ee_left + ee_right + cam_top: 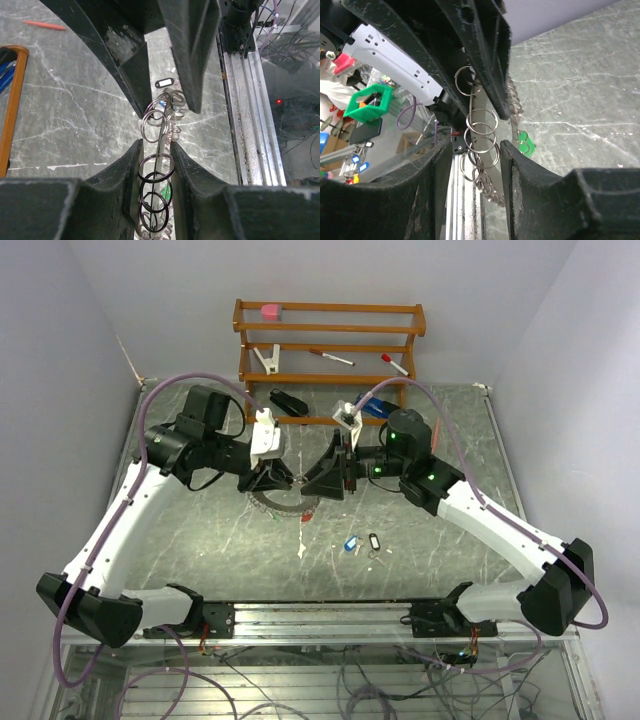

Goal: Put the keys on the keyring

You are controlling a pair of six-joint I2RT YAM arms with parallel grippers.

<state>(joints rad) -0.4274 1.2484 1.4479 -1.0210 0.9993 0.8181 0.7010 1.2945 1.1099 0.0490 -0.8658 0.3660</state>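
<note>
Keyring (159,120) is held up above mid-table between both arms. Left gripper (156,150) is pinched on it. Right gripper (475,150) is part open and straddles it loosely. Green key (525,142) hangs at the ring (apparently threaded). Blue key (350,543) and black key (374,539) lie on the table (200,540), outstanding. Task judged partly done.

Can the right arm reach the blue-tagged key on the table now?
Probably yes: the blue-tagged key lies uncovered near the right hand, though that hand must first pull clear of the keyring the left hand grips.
</note>
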